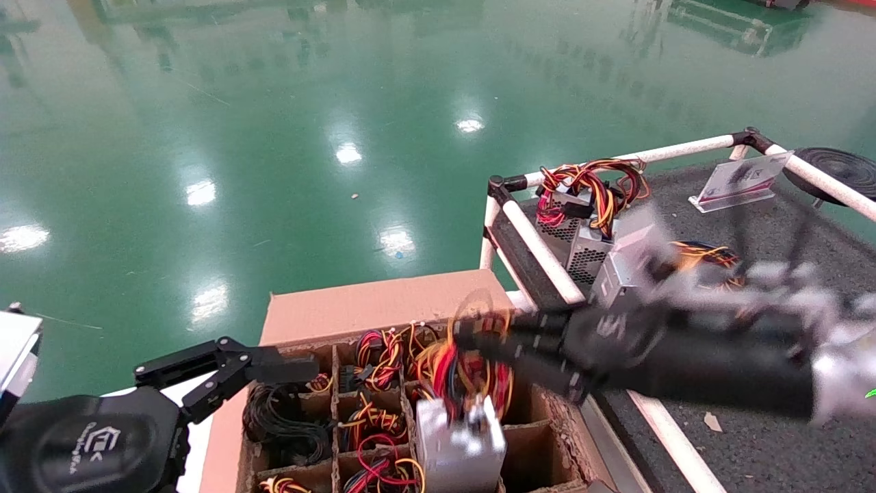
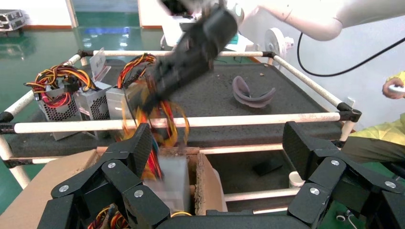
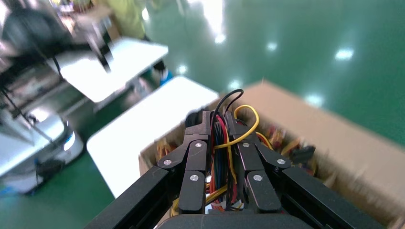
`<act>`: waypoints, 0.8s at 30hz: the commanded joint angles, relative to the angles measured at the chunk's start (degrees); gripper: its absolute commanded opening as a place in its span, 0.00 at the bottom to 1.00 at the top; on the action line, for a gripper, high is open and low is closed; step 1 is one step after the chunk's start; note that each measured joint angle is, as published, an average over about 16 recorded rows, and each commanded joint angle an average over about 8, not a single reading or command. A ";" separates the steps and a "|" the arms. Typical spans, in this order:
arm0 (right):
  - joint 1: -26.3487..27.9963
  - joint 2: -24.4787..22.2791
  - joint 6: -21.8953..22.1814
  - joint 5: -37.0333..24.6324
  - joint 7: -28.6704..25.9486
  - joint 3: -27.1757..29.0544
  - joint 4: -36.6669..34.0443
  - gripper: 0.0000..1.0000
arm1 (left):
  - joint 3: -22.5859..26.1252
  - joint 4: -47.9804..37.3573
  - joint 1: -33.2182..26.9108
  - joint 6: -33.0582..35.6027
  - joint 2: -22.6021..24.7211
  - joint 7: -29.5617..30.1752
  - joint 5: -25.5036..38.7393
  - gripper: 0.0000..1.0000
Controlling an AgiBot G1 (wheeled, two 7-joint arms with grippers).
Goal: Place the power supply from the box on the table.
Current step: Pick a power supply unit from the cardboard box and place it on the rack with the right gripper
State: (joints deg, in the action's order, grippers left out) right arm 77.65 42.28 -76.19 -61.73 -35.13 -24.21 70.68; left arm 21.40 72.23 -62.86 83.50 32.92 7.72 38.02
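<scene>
Right wrist view shows the right gripper (image 3: 217,125) clenched on the power supply's wire bundle (image 3: 220,143). Head view shows the power supply (image 1: 460,441) hanging over the box (image 1: 383,308), long axis near vertical, wires up. Left gripper (image 1: 274,366) sits released at the box's left edge.

A glossy green floor (image 1: 287,123) fills most of the head view, mirroring bright ceiling lights as white patches. In the right wrist view two white tables (image 3: 143,129) stand on that floor, one behind the other, with a person in yellow (image 3: 126,16) beyond them. The left wrist view shows a pale wall (image 2: 363,71) with a black cable (image 2: 334,71) hanging across it, and a person in yellow (image 2: 382,138) at its edge.
</scene>
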 commanded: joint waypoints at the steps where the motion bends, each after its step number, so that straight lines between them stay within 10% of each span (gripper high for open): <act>1: 0.89 -0.94 0.09 1.68 -1.40 1.18 0.88 0.00 | 0.00 0.00 0.00 0.00 0.00 0.00 0.00 1.00; 24: 14.26 -6.44 1.07 6.46 -6.81 7.90 -0.16 0.00 | 0.01 0.00 0.00 0.00 0.00 0.00 -0.01 1.00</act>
State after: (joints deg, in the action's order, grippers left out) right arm 91.78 35.85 -75.40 -55.29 -41.65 -16.39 70.05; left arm 21.41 72.23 -62.86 83.49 32.92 7.71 38.01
